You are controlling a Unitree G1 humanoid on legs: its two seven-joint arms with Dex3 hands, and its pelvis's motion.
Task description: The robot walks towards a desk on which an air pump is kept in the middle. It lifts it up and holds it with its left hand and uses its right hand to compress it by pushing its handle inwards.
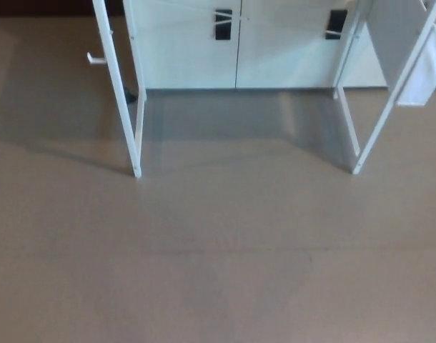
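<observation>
No air pump shows in the head view, and neither of my hands is in the picture. Only the lower part of the desk is seen: a white front left leg (118,93) and a white front right leg (379,121) stand on the brown floor (218,257). The desk top is out of the picture above.
White cabinets (236,50) with two dark handles line the wall behind the desk legs. A white cloth or panel (422,71) hangs at the right leg. The desk's shadow lies on the floor between the legs.
</observation>
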